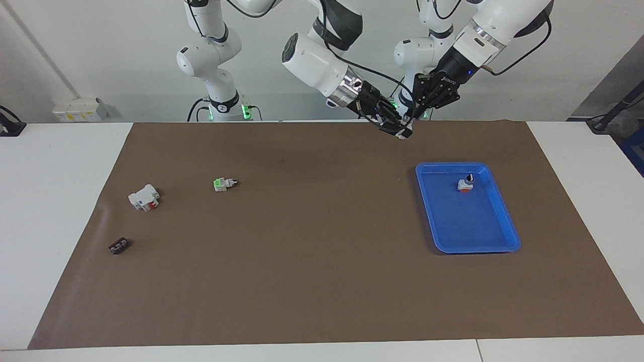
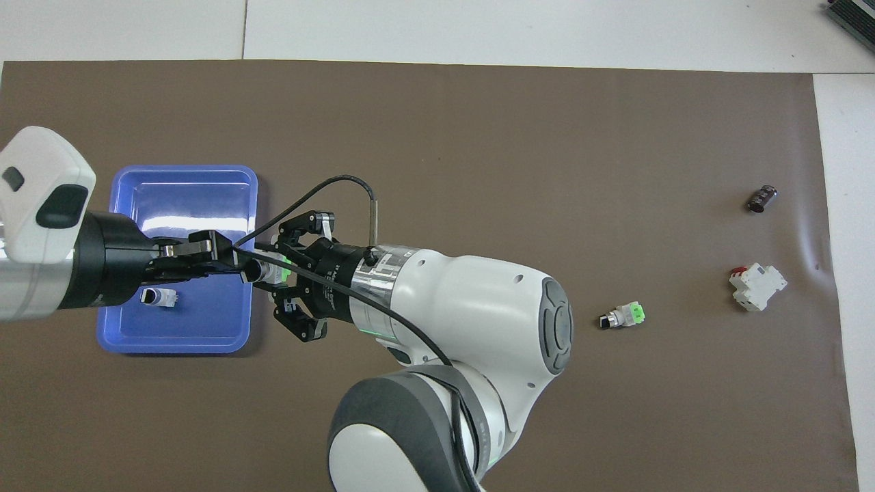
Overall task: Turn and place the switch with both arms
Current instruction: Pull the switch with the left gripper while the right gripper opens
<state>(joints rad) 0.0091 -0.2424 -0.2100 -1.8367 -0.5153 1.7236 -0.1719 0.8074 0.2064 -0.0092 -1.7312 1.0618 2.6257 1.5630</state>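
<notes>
The switch (image 2: 268,271), pale grey with a green spot, hangs in the air between both grippers. My right gripper (image 2: 286,272) is shut on its body, reaching in from the big white arm in the middle. From the left arm's end comes my left gripper (image 2: 240,266), its fingertips shut on the switch's dark neck end. In the facing view the switch (image 1: 404,133) shows as a pale tip under the right gripper (image 1: 400,128), with the left gripper (image 1: 415,116) slanting down to it. The pair is over the brown mat, beside the blue tray (image 2: 184,176).
A grey switch with black knob and red base (image 1: 465,184) lies in the blue tray (image 1: 503,240). Toward the right arm's end lie a green-ended switch (image 1: 224,184), a white and red breaker (image 1: 144,197) and a small dark part (image 1: 118,246).
</notes>
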